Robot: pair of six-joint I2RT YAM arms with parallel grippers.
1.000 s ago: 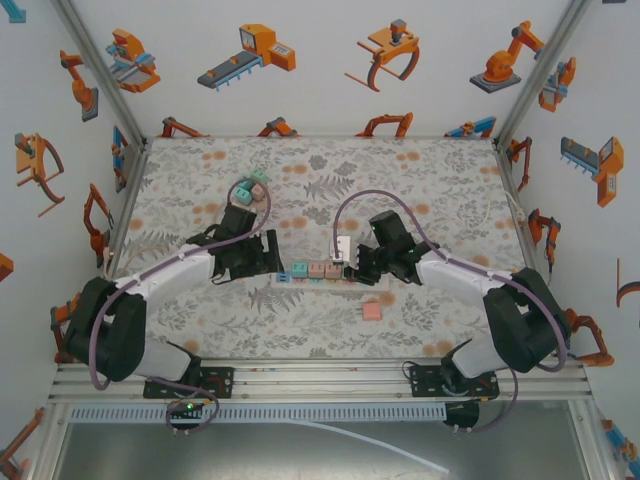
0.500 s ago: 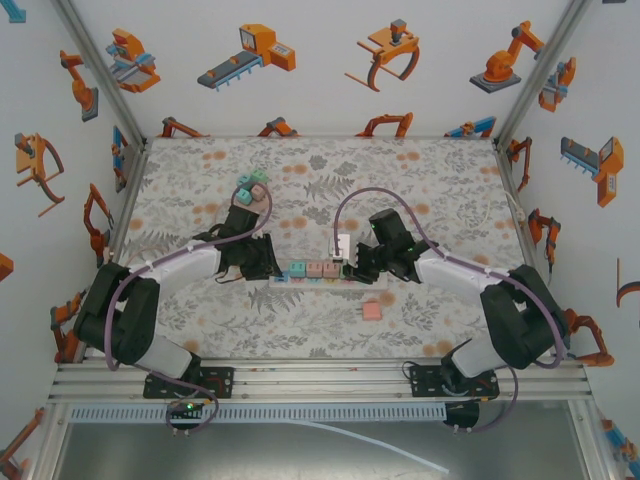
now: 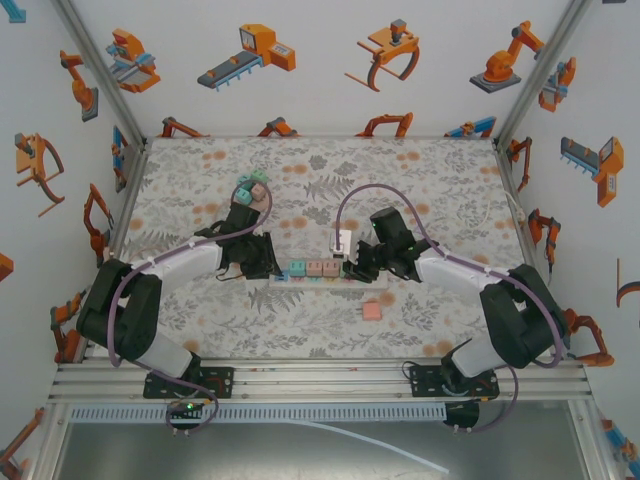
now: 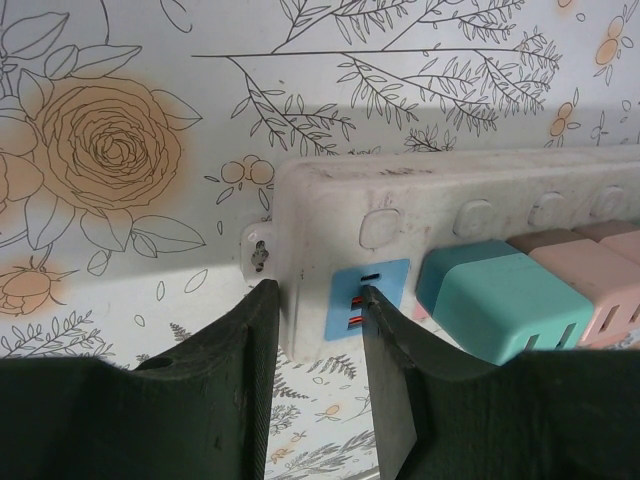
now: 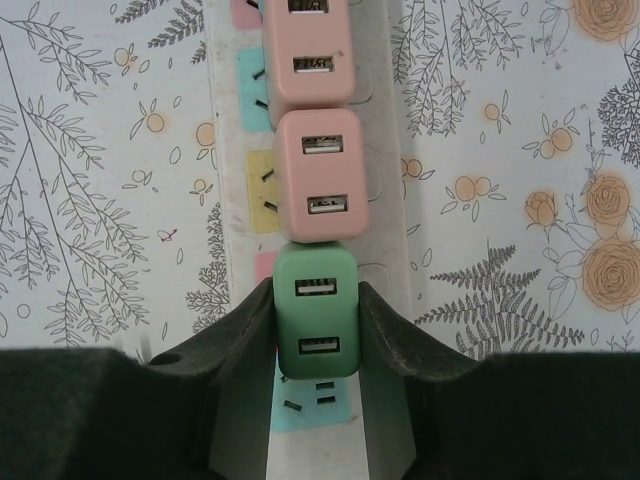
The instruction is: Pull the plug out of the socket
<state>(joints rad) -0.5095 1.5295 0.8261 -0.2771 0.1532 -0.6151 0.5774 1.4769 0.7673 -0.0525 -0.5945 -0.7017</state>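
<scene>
Our right claw (image 5: 315,290) pinches a small green square plastic plug (image 5: 316,330), which sits on the long flat white plastic power strip (image 5: 225,150). Two pink square plugs (image 5: 318,175) line up just beyond the claw. Our left claw (image 4: 317,292) clamps the strip's end, with a teal plug (image 4: 495,300) just right of it, on the floral-print surface (image 4: 120,150).

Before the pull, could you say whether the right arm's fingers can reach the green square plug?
Likely yes: the right fingers clasp both sides of the green square plug in the long white power strip; the neighbouring pink plug leaves them free.
</scene>
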